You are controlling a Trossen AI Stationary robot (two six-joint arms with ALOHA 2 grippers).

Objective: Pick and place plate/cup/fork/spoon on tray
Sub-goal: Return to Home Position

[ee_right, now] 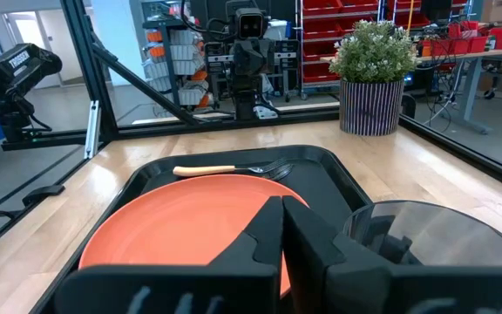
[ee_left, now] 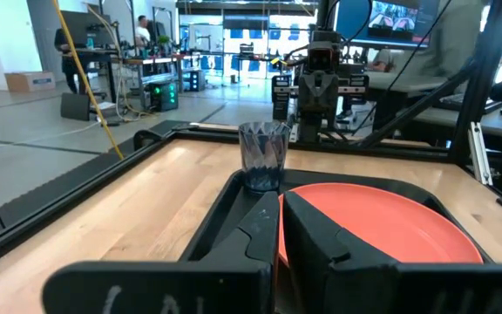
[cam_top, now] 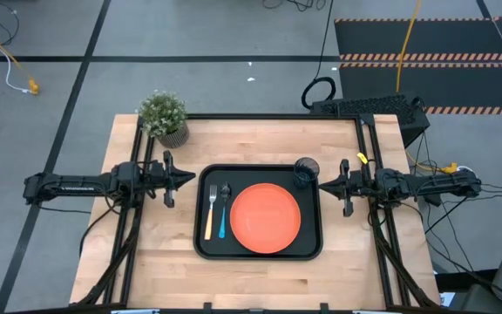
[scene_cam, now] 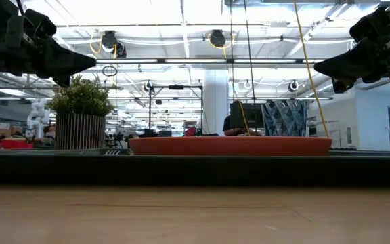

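Loaded tray [cam_top: 200,249]: plate [cam_top: 266,218] at centre, fork [cam_top: 209,214] and spoon [cam_top: 223,214] by left edge, cup [cam_top: 305,171] in far right corner; left gripper [cam_top: 190,182] and right gripper [cam_top: 323,184], both pinched together and empty, flank its side edges, so retract straight outward, clear of rim.

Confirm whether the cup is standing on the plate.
No, the cup stands on the tray beside the plate, at a corner.
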